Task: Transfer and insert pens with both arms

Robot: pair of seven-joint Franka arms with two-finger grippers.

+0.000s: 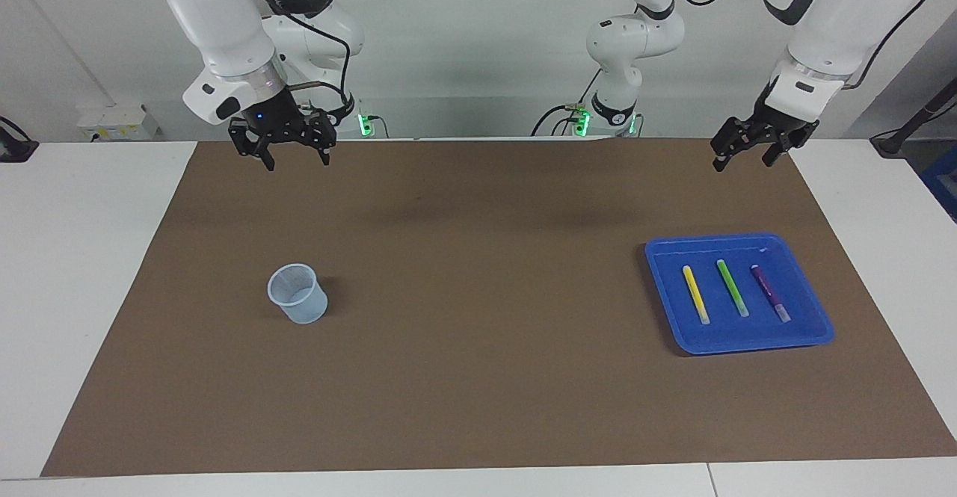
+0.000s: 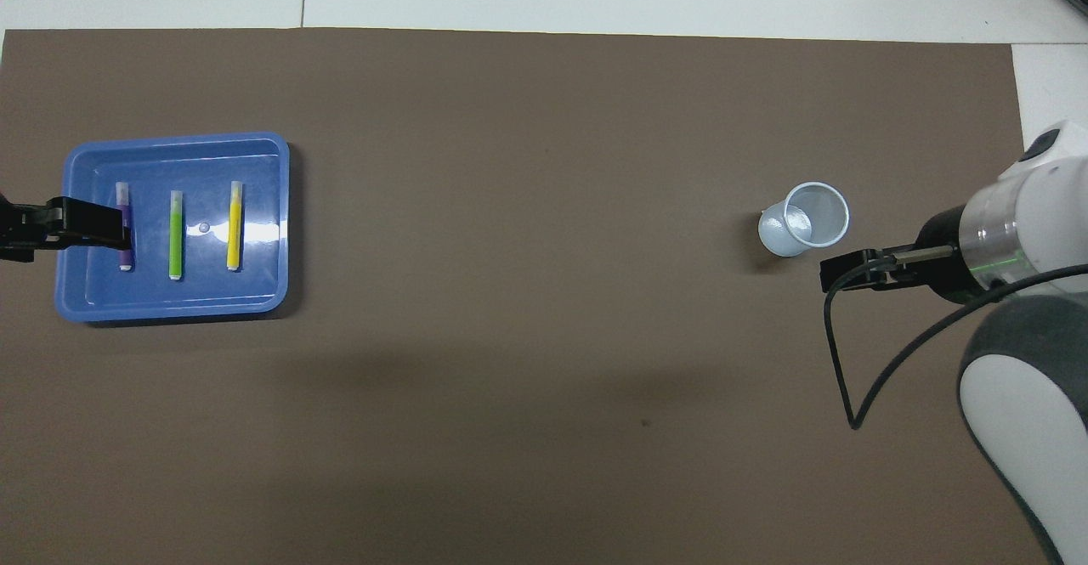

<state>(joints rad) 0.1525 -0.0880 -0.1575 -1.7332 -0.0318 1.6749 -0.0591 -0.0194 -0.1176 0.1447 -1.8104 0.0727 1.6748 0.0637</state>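
Note:
Three pens lie side by side in a blue tray [image 1: 748,341] [image 2: 170,306] at the left arm's end of the table: yellow [image 1: 696,294] [image 2: 235,225], green [image 1: 733,287] [image 2: 175,234] and purple [image 1: 770,293] [image 2: 126,252]. My left gripper [image 1: 744,162] [image 2: 115,227] hangs open high above the mat, touching nothing. In the overhead view it covers part of the purple pen. A pale translucent cup [image 1: 297,293] [image 2: 807,218] stands upright at the right arm's end. My right gripper [image 1: 297,159] [image 2: 837,274] hangs open and empty, high over the mat near the cup.
A brown mat [image 1: 478,377] covers most of the white table [image 1: 90,258]. A black cable [image 2: 837,361] loops down from the right arm's wrist. Nothing else stands on the mat between the cup and the tray.

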